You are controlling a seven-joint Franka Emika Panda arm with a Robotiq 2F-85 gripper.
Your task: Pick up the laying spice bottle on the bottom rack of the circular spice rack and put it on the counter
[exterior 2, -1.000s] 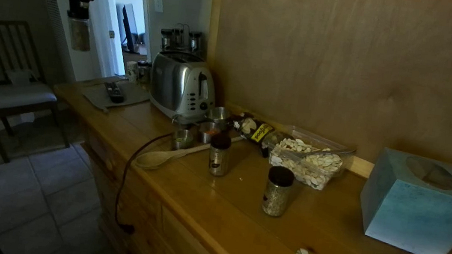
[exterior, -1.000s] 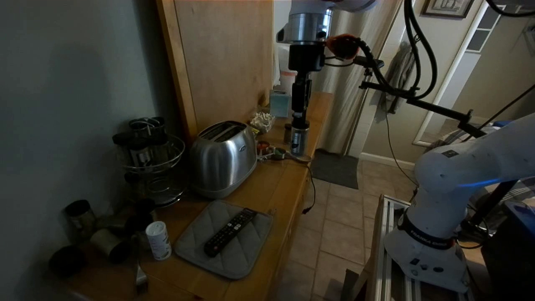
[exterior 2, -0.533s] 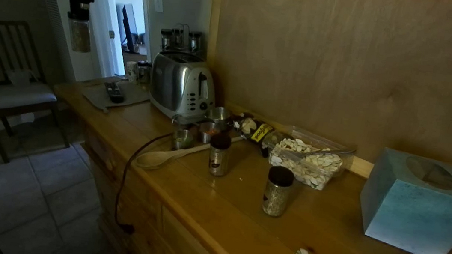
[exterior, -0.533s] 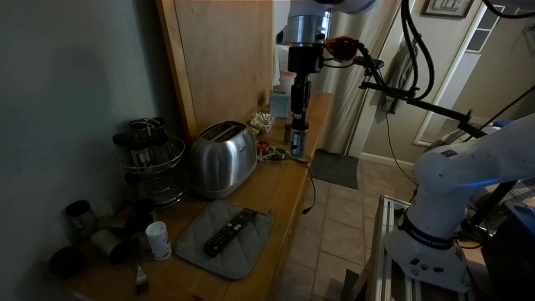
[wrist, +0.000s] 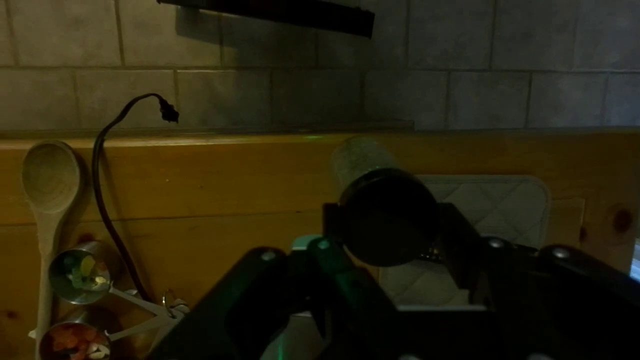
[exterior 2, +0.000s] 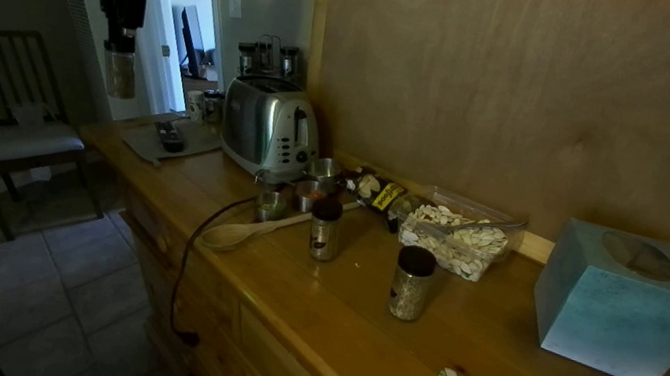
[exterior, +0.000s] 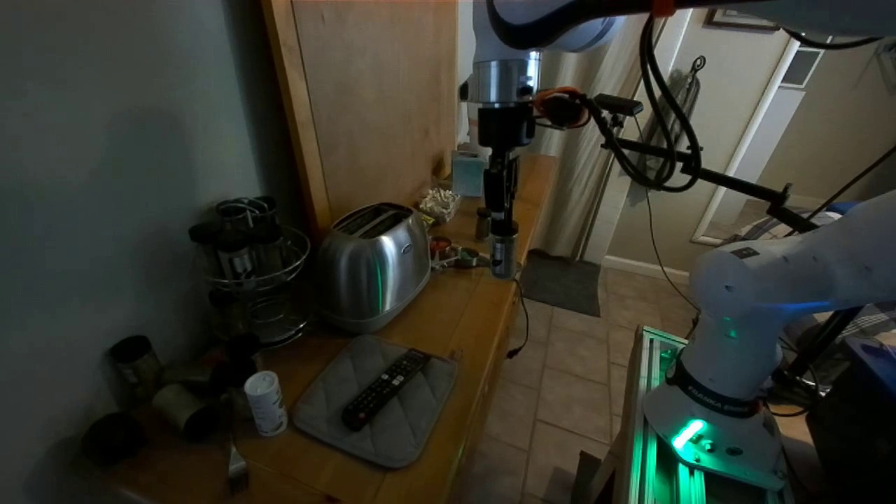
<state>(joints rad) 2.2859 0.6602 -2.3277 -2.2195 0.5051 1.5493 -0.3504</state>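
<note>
The spice bottle [exterior: 503,256] hangs below the pincer [wrist: 389,223], which grips its dark cap [wrist: 392,212].

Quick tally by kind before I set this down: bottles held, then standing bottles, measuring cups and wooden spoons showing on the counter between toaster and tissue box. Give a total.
Held bottle: 1
Standing bottles: 2
Measuring cups: 3
Wooden spoon: 1
Total: 7
</note>
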